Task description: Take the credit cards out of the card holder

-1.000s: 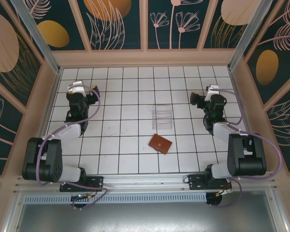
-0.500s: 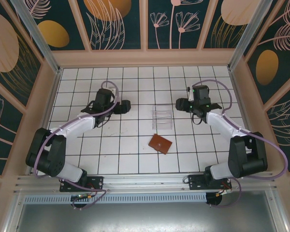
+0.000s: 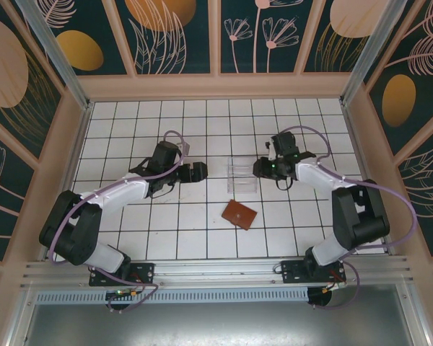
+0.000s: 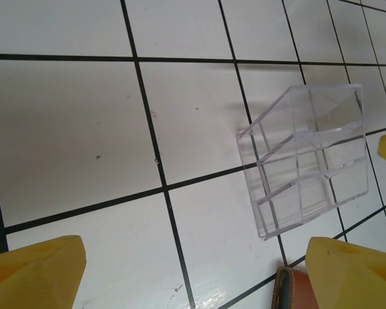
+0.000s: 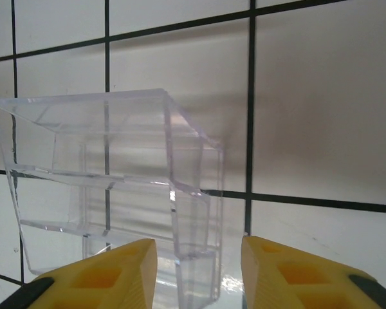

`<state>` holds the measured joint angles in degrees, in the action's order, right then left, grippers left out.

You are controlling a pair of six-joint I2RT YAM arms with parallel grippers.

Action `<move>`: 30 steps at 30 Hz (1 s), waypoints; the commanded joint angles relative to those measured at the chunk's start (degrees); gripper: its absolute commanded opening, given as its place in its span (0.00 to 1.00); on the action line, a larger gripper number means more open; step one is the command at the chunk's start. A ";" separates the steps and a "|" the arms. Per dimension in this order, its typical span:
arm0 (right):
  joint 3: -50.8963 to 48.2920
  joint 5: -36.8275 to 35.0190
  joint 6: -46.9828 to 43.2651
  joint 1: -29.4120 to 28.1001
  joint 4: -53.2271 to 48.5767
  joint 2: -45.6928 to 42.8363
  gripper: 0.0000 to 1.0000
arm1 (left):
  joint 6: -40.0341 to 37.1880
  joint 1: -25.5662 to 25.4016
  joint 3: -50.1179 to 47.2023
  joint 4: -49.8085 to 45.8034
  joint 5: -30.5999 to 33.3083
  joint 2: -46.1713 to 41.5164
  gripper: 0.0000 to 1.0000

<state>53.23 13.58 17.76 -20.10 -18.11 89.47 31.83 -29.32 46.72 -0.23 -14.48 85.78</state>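
Observation:
The card holder (image 3: pixel 239 214) lies folded on the white tiles near the table's middle, reddish-brown. Its stitched corner with grey-blue lining (image 4: pixel 294 291) peeks in at the bottom of the left wrist view. The credit cards are hidden. My left gripper (image 3: pixel 195 171) hovers left of the clear tray, open wide (image 4: pixel 193 283) over bare tile. My right gripper (image 3: pixel 262 169) sits at the tray's right side, and its yellow fingers (image 5: pixel 109 273) stand apart astride the tray's near wall with a gap on each side, holding nothing.
A clear plastic tray (image 3: pixel 243 176) with several compartments stands just behind the card holder, between both grippers (image 4: pixel 309 158) (image 5: pixel 103 174). A wooden rim (image 3: pixel 216 86) walls in the tiled table. Free tiles lie to the left and right.
Both arms swung inward from the table's outer sides toward the clear tray. The right jaws narrowed around the tray's wall; the left jaws stayed wide.

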 commanded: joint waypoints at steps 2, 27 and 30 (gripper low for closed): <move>3.44 -0.30 1.04 -1.51 -1.05 2.48 0.38 | 0.79 -0.19 -0.66 -0.24 1.49 -1.21 0.89; 11.58 -9.20 7.71 -8.64 -5.18 8.56 0.12 | -0.27 -0.14 -2.84 -2.76 9.25 -6.07 0.89; 14.96 -10.43 9.41 -10.77 -5.44 11.10 0.10 | -0.19 -0.21 -3.64 -2.84 10.57 -7.25 0.89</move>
<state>64.40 5.91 24.05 -29.04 -22.57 98.39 31.77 -29.32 44.21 -1.78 -6.81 80.29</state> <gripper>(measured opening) 0.104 0.893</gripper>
